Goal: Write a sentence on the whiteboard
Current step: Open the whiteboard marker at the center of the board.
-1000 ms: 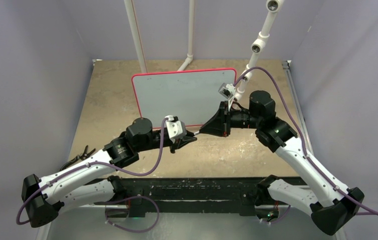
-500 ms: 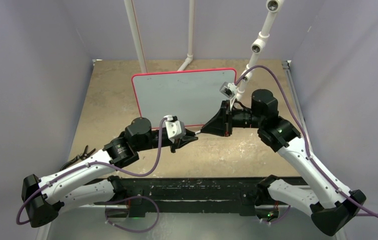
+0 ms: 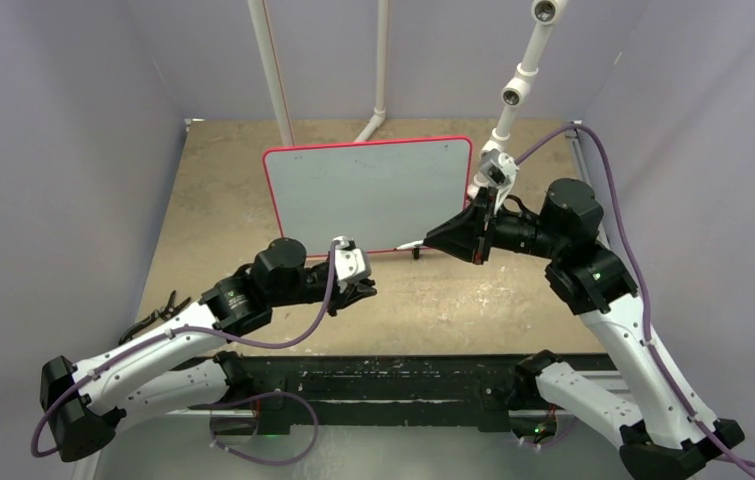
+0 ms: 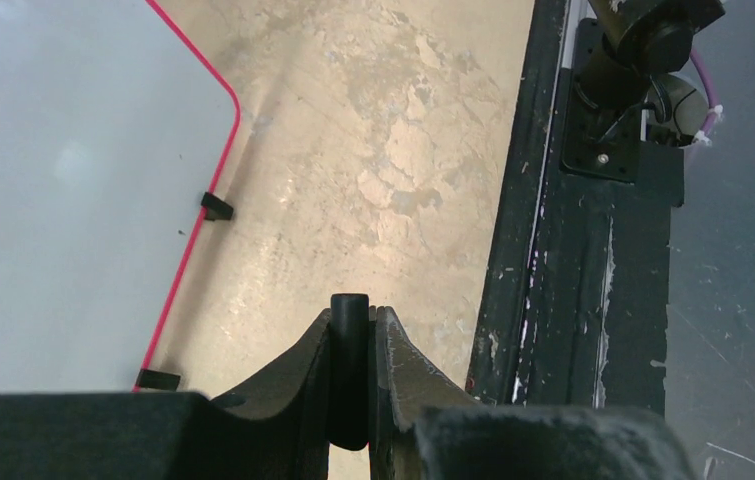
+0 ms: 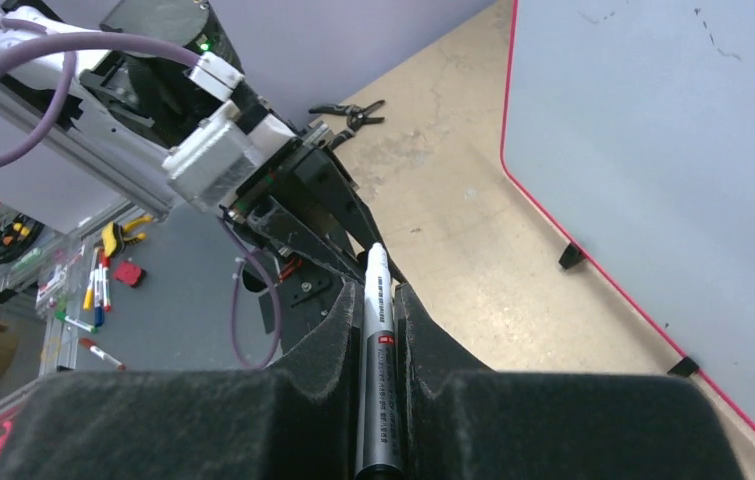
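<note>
Twelve o'clock: glossy red-rimmed whiteboard [image 3: 368, 195], probably light and slide-prone. Right jaws clamp slim grey marker [image 5: 377, 340] mid-barrel; left jaws clamp small black cap [image 4: 350, 370].

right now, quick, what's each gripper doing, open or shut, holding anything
left gripper: shut on a small black cylindrical cap, apparently the pen's.
right gripper: shut on a grey-and-white marker pen, tip uncovered.

We get top view from high behind arm bases, facing down. Wrist views ride close behind left pincer [image 4: 353, 322] and right pincer [image 5: 380, 300], looking ahead past tips. All three share whiteboard [image 3: 368, 195] near edge.
</note>
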Controlling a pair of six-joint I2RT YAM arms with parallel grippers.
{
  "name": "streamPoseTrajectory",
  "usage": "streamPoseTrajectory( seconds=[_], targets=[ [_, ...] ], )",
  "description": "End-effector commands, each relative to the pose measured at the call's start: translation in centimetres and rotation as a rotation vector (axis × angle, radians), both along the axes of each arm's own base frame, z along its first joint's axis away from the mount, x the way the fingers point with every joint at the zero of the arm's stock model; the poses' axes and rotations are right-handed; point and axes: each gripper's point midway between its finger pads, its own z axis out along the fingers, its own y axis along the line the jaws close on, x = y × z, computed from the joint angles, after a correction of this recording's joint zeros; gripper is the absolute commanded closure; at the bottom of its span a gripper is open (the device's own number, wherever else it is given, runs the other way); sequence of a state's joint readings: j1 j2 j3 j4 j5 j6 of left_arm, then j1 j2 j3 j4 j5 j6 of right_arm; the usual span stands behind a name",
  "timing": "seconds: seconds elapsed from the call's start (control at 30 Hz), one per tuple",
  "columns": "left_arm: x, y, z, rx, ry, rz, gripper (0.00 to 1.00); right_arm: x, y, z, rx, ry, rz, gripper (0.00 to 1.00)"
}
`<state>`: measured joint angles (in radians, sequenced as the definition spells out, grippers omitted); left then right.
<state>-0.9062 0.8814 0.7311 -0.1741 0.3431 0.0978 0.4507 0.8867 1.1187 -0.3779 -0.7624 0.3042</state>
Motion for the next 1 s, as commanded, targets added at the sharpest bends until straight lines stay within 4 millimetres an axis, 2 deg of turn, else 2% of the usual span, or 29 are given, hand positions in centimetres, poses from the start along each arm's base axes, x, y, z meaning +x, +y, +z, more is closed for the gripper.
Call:
streamPoseTrajectory(
  seconds=[0.0, 0.2, 0.33, 0.43, 0.6, 0.7, 0.8, 0.97],
  targets=[
    [-0.3, 0.6, 0.2, 0.002, -0.01, 0.004, 1.0, -0.2, -0.2, 1.9, 0.012, -0.068, -0.002, 1.0],
    [0.1, 0.8, 0.6, -0.011, -0.001, 0.043, 1.0, 0.3, -0.7, 2.2, 0.002, -0.08, -0.052, 1.0],
    [1.2, 0.8, -0.2, -0.025, 0.112, 0.162, 1.0, 1.9, -1.4, 1.3, -0.021, -0.081, -0.15, 1.0],
    [1.8, 0.7, -2.3, -0.036, 0.245, 0.269, 1.0, 3.3, -2.2, 0.0, -0.064, -0.103, -0.226, 1.0],
    [3.1, 1.3, -7.3, -0.061, 0.385, 0.463, 1.0, 3.5, -2.3, -1.3, -0.059, -0.113, -0.241, 1.0],
    [3.6, 1.3, -10.6, -0.035, 0.438, 0.541, 1.0, 3.3, -2.4, -1.3, -0.052, -0.131, -0.24, 1.0],
    [3.6, 0.8, -13.4, 0.018, 0.457, 0.565, 1.0, 3.1, -2.5, -1.5, -0.036, -0.141, -0.239, 1.0],
    [3.9, -0.1, -16.3, 0.079, 0.46, 0.577, 1.0, 2.5, -2.4, -2.0, -0.012, -0.143, -0.225, 1.0]
  ],
)
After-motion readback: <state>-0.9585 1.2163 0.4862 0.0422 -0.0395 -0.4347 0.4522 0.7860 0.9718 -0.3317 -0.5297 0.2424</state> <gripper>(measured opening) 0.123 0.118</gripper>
